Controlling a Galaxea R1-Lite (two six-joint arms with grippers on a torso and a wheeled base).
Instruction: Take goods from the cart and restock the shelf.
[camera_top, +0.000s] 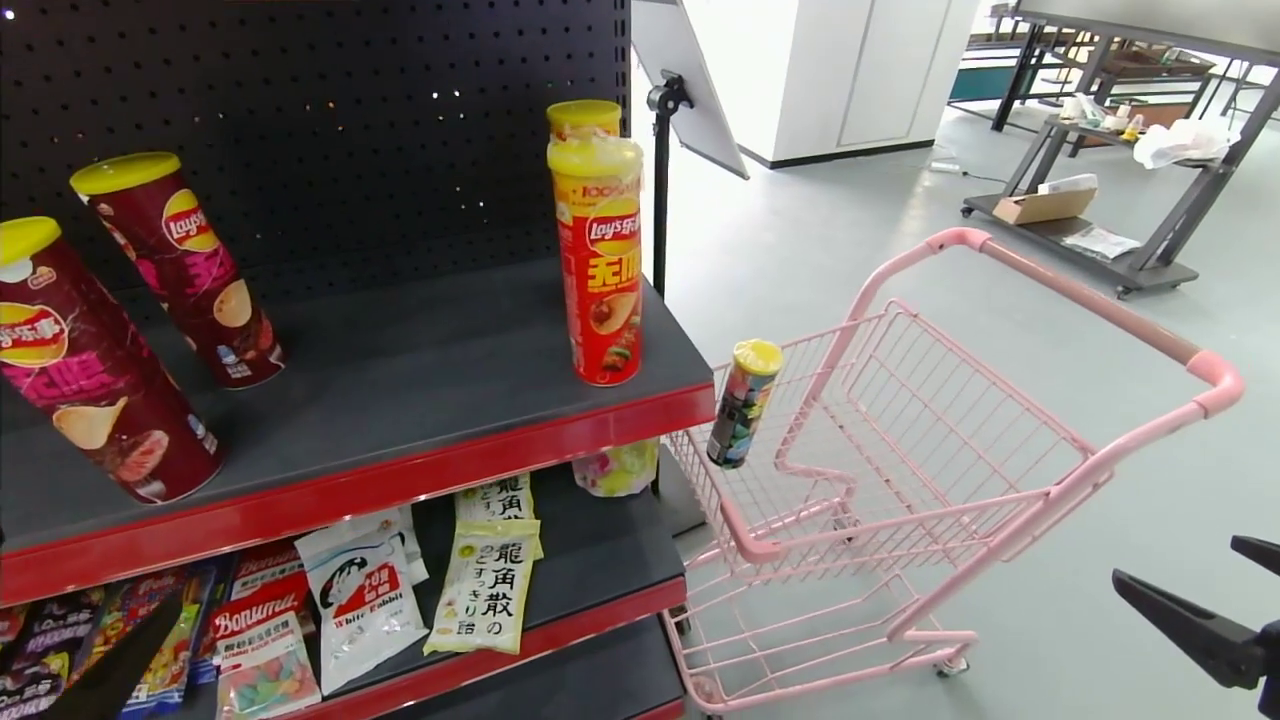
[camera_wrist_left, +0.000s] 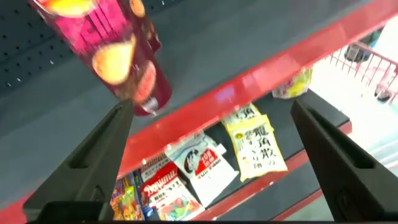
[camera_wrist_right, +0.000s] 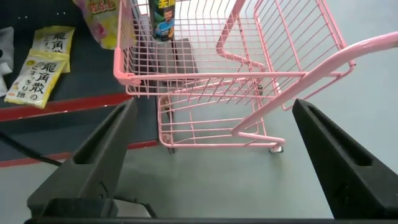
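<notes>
Can (camera_top: 744, 403) upright inside pink cart (camera_top: 1000, 430), well beyond wide-spread right gripper (camera_wrist_right: 212, 106)

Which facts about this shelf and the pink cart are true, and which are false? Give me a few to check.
1. The pink cart holds one small can. True.
2. The red can on the top shelf lies on its side. False: it stands upright.
3. The left tool and the right tool are both open and empty. True.
4. Bottles fill the lower shelf. False: flat snack packets lie there.
</notes>
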